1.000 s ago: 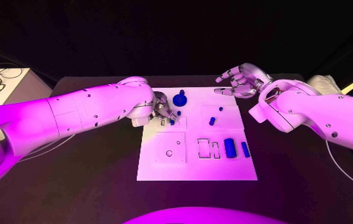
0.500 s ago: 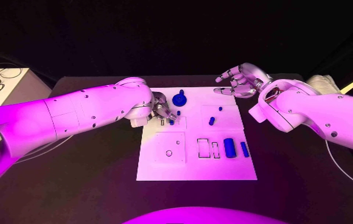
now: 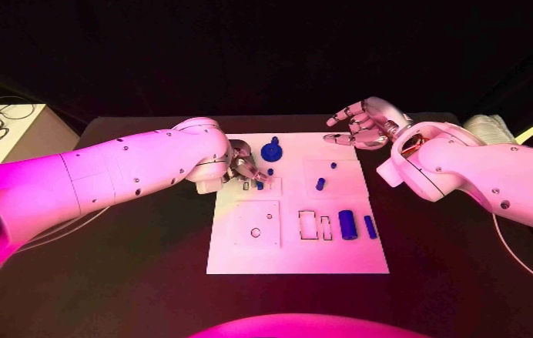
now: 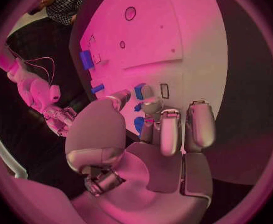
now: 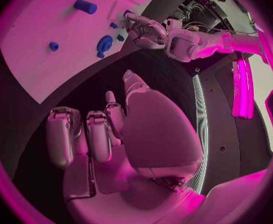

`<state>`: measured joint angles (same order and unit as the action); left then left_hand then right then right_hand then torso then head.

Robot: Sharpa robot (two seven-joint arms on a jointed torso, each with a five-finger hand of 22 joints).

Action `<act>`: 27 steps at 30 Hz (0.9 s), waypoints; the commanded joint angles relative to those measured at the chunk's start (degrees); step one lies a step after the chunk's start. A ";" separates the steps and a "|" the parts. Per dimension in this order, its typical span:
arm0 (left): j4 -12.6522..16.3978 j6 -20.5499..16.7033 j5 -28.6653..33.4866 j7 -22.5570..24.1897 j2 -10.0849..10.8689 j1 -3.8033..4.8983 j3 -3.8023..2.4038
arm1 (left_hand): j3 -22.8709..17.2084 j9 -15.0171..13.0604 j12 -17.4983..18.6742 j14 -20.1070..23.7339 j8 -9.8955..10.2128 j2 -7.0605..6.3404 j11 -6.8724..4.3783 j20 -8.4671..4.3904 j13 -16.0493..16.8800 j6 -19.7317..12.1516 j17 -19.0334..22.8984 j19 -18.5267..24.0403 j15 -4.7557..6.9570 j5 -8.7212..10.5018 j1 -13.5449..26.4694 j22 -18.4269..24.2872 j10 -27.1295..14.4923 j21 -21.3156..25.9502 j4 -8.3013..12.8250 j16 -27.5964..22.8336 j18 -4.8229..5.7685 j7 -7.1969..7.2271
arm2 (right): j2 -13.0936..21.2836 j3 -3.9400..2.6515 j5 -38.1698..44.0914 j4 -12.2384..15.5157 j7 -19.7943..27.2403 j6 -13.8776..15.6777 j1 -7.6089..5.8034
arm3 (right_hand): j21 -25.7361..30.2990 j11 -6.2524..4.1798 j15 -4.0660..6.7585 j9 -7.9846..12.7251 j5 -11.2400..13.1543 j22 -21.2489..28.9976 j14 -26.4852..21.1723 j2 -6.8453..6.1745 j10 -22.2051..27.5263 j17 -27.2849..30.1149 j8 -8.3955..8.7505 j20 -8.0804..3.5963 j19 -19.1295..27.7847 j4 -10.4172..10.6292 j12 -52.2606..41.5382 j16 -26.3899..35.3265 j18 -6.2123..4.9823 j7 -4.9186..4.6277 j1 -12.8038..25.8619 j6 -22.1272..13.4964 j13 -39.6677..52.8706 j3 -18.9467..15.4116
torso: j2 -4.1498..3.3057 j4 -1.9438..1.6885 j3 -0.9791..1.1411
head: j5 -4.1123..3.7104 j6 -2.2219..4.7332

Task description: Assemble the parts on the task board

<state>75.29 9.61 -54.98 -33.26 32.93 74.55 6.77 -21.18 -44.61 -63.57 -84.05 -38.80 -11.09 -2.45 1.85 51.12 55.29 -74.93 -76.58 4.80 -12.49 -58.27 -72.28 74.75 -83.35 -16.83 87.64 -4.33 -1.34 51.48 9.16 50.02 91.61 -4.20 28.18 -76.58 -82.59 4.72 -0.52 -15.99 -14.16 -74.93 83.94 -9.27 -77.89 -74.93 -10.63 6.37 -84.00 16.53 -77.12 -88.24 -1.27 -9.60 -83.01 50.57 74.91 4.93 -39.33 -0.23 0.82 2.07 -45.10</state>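
Little has moved since a second ago: the right hand (image 3: 364,126) has stayed still, and the left hand (image 3: 243,165) stays at the flat white rectangular task board's (image 3: 298,253) left edge. Its silver fingers (image 4: 163,129) are bent down over small blue plastic pegs (image 4: 139,91); whether they grip one I cannot tell. A round blue knob-shaped part (image 3: 271,151) stands just beyond them. The right hand hovers off the board's far right corner, fingers loosely spread, holding nothing. Two blue cylinders (image 3: 347,223) lie near the board's right side.
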 commanded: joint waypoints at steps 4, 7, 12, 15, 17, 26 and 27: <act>1.08 1.08 -1.20 -0.97 0.73 0.28 -1.22 | 0.30 -0.08 0.30 -4.62 -0.12 0.25 0.34 0.10 -0.50 -0.08 -10.45 0.02 0.28 0.28 0.52 0.20 -0.32 0.40 0.12 0.01 0.32 -0.35 | -0.02 0.00 0.52 -0.11 0.65 -0.23 0.08 | 0.37 0.06 0.12 0.08 0.28 -9.76 5.05 -0.02 0.42 -11.68 -0.29 -0.10 -2.32 0.15 0.29 0.27 -0.66 -0.02 0.51 -0.03 2.17 -0.22 | 0.06 -0.02 0.07 | 0.07 0.25; 1.68 0.91 -1.30 -1.05 1.23 0.43 -1.88 | 0.47 -0.09 1.10 -4.51 0.06 0.31 0.43 0.12 -1.56 -0.56 -10.09 0.47 0.23 0.20 -0.01 0.79 -0.98 0.66 0.22 -0.19 0.19 -0.46 | -0.03 0.00 0.52 -0.20 0.66 -0.20 0.10 | 0.40 0.07 0.12 0.09 0.30 -9.75 5.04 -0.02 0.40 -11.62 -0.30 -0.10 -2.31 0.16 0.27 0.31 -0.67 -0.02 0.66 -0.04 2.18 -0.26 | 0.04 -0.07 0.03 | 0.10 0.31; 2.77 1.11 -1.01 -1.11 2.24 0.65 -3.01 | 0.95 -0.05 3.16 -4.18 0.50 0.45 0.80 0.27 -4.21 -1.57 -9.07 1.70 -0.05 0.13 -0.56 2.31 -2.73 1.37 0.17 -0.77 -0.13 -0.88 | -0.06 0.00 0.52 -0.32 0.68 -0.20 0.13 | 0.40 0.07 0.12 0.09 0.30 -9.75 5.04 -0.02 0.40 -11.62 -0.30 -0.10 -2.31 0.16 0.27 0.31 -0.67 -0.02 0.66 -0.04 2.18 -0.26 | 0.00 0.00 0.02 | 0.14 0.53; 3.26 2.02 -0.39 -1.22 2.99 0.87 -3.77 | 1.49 0.18 5.82 -3.53 1.32 0.68 1.41 0.60 -7.59 -2.88 -7.23 3.54 -0.59 0.03 -1.18 4.58 -5.07 2.48 0.16 -1.85 -0.60 -1.57 | -0.05 0.00 0.52 -0.35 0.69 -0.20 0.15 | 0.40 0.07 0.12 0.09 0.30 -9.75 5.04 -0.02 0.40 -11.62 -0.30 -0.10 -2.31 0.16 0.27 0.31 -0.67 -0.02 0.66 -0.04 2.18 -0.26 | -0.03 0.05 0.04 | 0.08 0.65; 3.20 2.40 -0.04 -1.17 3.43 1.13 -4.32 | 1.84 0.93 8.57 -2.55 2.94 0.93 2.28 1.06 -10.98 -4.97 -4.72 5.43 -1.33 -0.15 -2.04 6.88 -7.71 3.70 0.17 -3.38 -1.06 -2.56 | -0.03 0.00 0.52 -0.39 0.69 -0.20 0.16 | 0.40 0.07 0.12 0.09 0.30 -9.75 5.04 -0.02 0.40 -11.62 -0.30 -0.10 -2.31 0.16 0.27 0.31 -0.67 -0.02 0.66 -0.04 2.18 -0.26 | -0.06 0.03 0.02 | 0.03 0.75; -3.06 1.53 0.42 0.86 1.75 2.60 -5.24 | 2.03 3.55 8.01 -2.63 6.81 1.97 3.69 2.22 -11.10 -7.42 -4.92 5.07 -2.59 -0.75 -5.13 6.54 -8.26 3.81 0.26 -3.25 -1.02 -4.24 | -0.09 0.00 0.52 -0.62 0.83 -0.02 0.17 | 0.47 0.06 0.12 0.11 0.27 -9.70 5.04 0.01 0.40 -11.62 -0.33 -0.10 -2.29 0.13 0.26 0.31 -0.68 -0.02 0.81 -0.04 2.18 -0.29 | -0.25 0.10 -0.02 | 0.15 1.12; -3.83 1.51 0.38 1.04 1.37 2.70 -5.26 | 2.02 3.56 8.00 -2.64 6.82 1.97 3.69 2.22 -11.08 -7.42 -4.94 5.05 -2.59 -0.75 -5.14 6.51 -8.24 3.79 0.26 -3.23 -1.02 -4.24 | -0.10 0.00 0.52 -0.63 0.84 -0.01 0.17 | 0.47 0.06 0.12 0.11 0.27 -9.70 5.04 0.01 0.40 -11.62 -0.33 -0.10 -2.29 0.13 0.26 0.31 -0.68 -0.02 0.81 -0.04 2.18 -0.29 | -0.31 0.14 -0.07 | 0.19 1.20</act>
<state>72.20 10.68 -55.19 -33.81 34.82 77.04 1.59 -19.36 -41.10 -55.42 -83.95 -32.22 -9.21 0.82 3.91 39.98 48.22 -74.92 -71.47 2.63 -13.00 -62.88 -65.72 66.33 -79.55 -16.76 84.24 -4.34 -5.72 51.43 9.16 50.02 90.98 -4.15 28.24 -76.44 -82.37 4.72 -0.52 -15.95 -14.17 -74.91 83.94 -9.28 -77.89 -74.91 -10.63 6.37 -84.00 16.53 -77.12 -88.24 -1.26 -9.60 -82.68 50.57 74.90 4.93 -39.50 -0.19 0.80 2.15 -44.04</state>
